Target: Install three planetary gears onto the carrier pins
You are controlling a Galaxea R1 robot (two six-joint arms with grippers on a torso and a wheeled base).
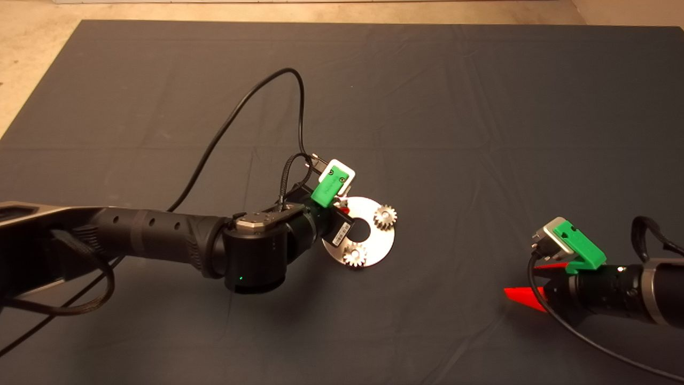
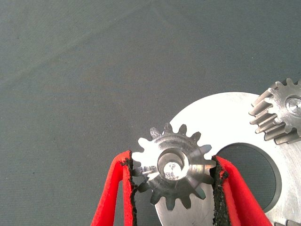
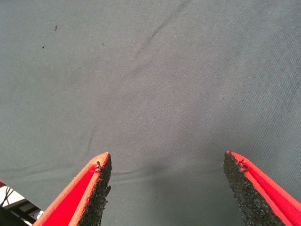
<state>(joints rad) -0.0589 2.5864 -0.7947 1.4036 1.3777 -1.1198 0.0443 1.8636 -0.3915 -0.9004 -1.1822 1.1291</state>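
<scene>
Gripping a small silvery-grey toothed gear (image 2: 173, 168) between its black pads, the left gripper (image 2: 173, 175) sits over the far-left edge of the flat round silver disc (image 1: 377, 243) at mid-mat. Two matching gears rest on the disc: one at its far right (image 1: 385, 215), one at its near side (image 1: 355, 254). Parked at the near right, the right gripper (image 3: 167, 188) is spread wide and empty above the dark mat (image 1: 481, 107).

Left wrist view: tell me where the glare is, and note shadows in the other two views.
Left wrist view: bright reflections on the bore of the gear between the left gripper's pads. Head view: soft shadow on the mat under the left arm. Right wrist view: faint shadow between the right gripper's open fingers.
</scene>
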